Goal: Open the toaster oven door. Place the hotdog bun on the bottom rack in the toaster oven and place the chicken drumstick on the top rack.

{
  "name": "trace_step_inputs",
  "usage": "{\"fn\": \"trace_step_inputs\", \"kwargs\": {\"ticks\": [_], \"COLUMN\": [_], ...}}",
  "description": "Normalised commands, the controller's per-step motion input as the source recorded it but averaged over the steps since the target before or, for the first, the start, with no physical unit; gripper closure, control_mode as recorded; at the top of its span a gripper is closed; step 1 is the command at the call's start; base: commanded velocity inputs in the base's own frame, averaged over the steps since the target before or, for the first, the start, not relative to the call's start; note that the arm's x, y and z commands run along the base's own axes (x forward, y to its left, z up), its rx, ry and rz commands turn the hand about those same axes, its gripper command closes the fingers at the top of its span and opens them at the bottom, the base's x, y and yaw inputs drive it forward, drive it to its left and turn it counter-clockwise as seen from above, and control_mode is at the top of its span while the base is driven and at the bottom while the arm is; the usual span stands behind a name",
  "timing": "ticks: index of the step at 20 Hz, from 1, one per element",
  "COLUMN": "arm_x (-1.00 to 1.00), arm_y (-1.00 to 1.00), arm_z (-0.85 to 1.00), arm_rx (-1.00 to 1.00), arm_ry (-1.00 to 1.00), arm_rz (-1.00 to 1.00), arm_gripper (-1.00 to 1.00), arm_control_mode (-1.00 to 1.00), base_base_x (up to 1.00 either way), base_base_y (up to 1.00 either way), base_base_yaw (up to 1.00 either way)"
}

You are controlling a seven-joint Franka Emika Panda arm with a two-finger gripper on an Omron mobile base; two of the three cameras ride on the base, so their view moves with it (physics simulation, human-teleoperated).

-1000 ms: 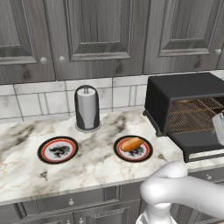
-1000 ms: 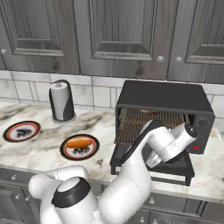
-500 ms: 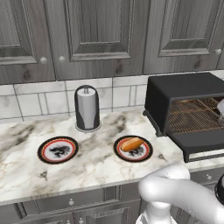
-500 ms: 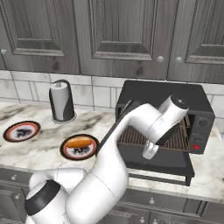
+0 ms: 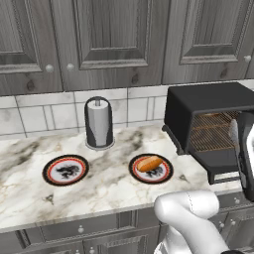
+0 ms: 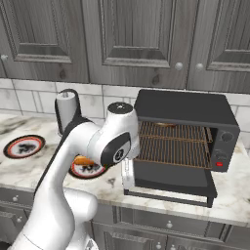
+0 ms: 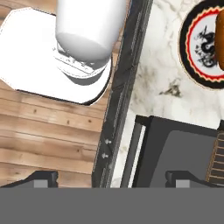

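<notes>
A: What's changed since a second ago?
B: The arm has swung up and out from the toaster oven [image 6: 183, 128]; the tool [image 7: 111, 179], shut then, now stands with its jaws wide apart, holding nothing, above the lowered toaster oven door [image 6: 171, 186].
A: What's inside?
B: The top rack [image 6: 171, 131] carries something brown at the back; the bottom rack [image 6: 168, 152] looks bare.
A: And on the worktop [image 5: 109, 173]?
B: The hotdog bun [image 5: 149, 163] lies on the near plate [image 5: 151, 168]; the other plate [image 5: 65, 170] sits left.
</notes>
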Motion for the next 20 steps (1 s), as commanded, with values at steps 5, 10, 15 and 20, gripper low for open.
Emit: {"fn": "trace_step_inputs", "kwargs": {"ticks": [5,10,15,20], "arm_x": [-0.03,0.26,0.42,0.73], "arm_y": [1.00,1.00,0.98,0.66], "arm_z": [0.53,0.53,0.04,-0.55], "arm_rx": [-0.29,-0.06,0.00,0.06], "arm_ry": [0.19,0.47,0.50,0.34], "arm_rz": [0.13,0.11,0.03,0.00], "arm_gripper": [-1.00,-1.00,-1.00,-1.00], "arm_control_mode": [-1.00,-1.00,-1.00,-1.00], "base_base_x": [0.00,0.00,0.00,0.00], "base_base_y": [0.00,0.00,0.00,0.00], "base_base_yaw": [0.00,0.00,0.00,0.00]}}
